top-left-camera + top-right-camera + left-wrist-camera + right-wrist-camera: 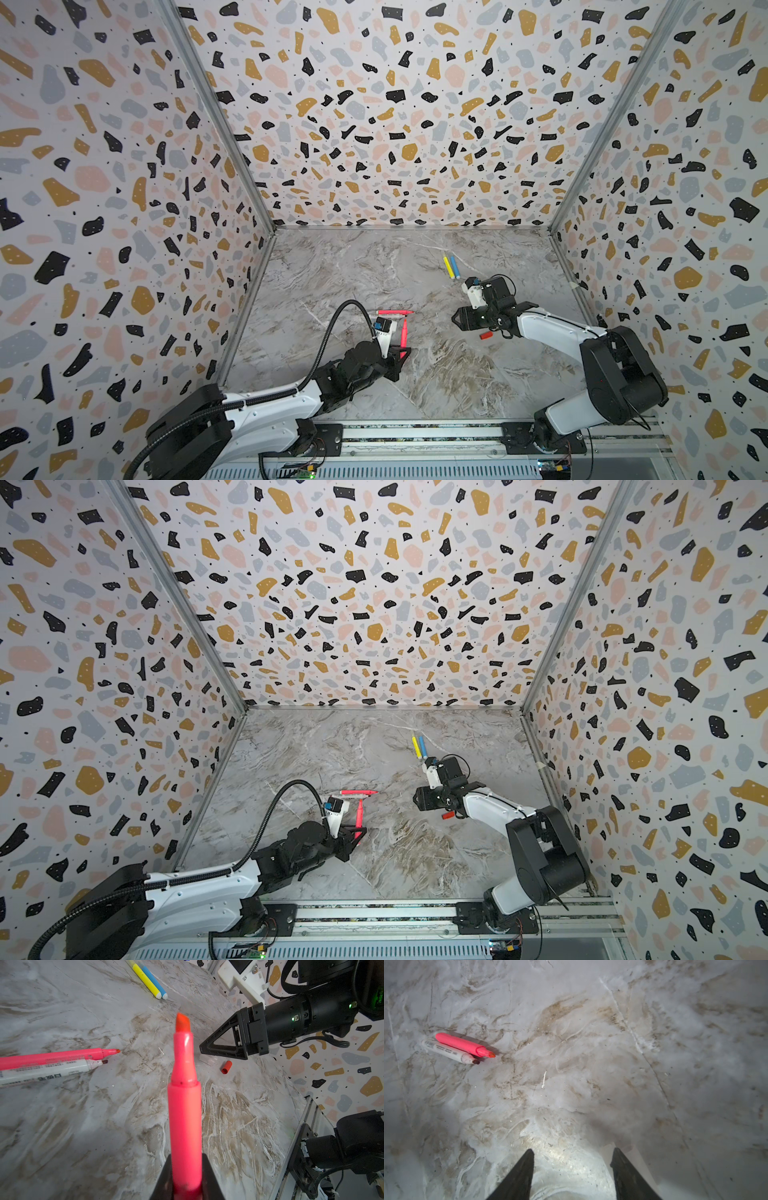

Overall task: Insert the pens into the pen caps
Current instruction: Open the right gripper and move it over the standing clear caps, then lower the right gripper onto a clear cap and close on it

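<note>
Pink pen (185, 1105) clamped in the left end effector (401, 354), left of centre on the table (436, 382), tip pointing far.
Right end effector (572, 1152) hangs open, empty; red cap (226, 1067) lies loose beside it and could roll if nudged.

On the grey-brown marbled counter (436, 382), the black left gripper (402, 354) sits toward 6 o'clock. Its jaws are clamped on the base of a slim neon pink marker (404, 332) that points to 12 o'clock, its tip close beneath a second neon pink marker (395, 312) lying crosswise from 9 to 3. A yellow marker (447, 266) and a blue marker (455, 267) lie side by side at 1 o'clock, and at 3 o'clock the black right gripper (456, 320) hangs near a stubby red plastic cap (485, 335), which lies at its 4 o'clock.
</note>
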Tool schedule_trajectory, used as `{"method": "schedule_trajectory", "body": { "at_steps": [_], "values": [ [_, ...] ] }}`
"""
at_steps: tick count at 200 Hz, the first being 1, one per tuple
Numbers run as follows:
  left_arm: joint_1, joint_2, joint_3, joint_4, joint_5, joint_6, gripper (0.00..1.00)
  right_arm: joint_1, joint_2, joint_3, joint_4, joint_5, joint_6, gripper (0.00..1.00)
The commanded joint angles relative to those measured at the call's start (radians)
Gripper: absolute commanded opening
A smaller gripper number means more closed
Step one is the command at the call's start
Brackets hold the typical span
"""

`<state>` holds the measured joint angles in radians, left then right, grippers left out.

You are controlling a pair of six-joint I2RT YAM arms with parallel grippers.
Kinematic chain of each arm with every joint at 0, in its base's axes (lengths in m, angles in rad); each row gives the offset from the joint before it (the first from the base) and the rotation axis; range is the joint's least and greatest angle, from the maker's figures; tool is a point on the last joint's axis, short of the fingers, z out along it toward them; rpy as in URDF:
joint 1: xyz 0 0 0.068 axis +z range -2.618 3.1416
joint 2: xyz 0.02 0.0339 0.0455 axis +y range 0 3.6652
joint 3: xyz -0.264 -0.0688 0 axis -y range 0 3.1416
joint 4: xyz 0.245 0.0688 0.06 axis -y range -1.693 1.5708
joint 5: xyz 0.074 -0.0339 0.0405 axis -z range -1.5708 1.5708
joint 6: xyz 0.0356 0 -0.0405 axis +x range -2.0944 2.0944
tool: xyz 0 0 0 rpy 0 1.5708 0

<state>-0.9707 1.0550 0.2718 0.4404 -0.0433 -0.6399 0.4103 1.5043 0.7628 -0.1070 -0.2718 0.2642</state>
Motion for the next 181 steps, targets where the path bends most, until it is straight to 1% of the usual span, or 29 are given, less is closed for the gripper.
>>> {"method": "schedule_trajectory", "body": {
  "at_steps": [1, 92, 136, 181],
  "values": [
    [0.000, -0.013, -0.011, 0.021, -0.016, 0.018, 0.00, -0.004, 0.003, 0.018, -0.033, 0.026, -0.029, 0.60],
    [0.000, -0.013, -0.003, 0.014, -0.016, 0.017, 0.00, -0.004, 0.014, -0.014, -0.036, 0.042, -0.053, 0.59],
    [0.000, -0.012, -0.001, 0.018, -0.015, 0.014, 0.00, -0.004, 0.022, -0.023, -0.037, 0.076, -0.059, 0.59],
    [0.000, -0.010, 0.004, 0.015, -0.013, 0.016, 0.00, -0.001, 0.016, -0.038, -0.038, 0.070, -0.055, 0.58]
  ]
}}
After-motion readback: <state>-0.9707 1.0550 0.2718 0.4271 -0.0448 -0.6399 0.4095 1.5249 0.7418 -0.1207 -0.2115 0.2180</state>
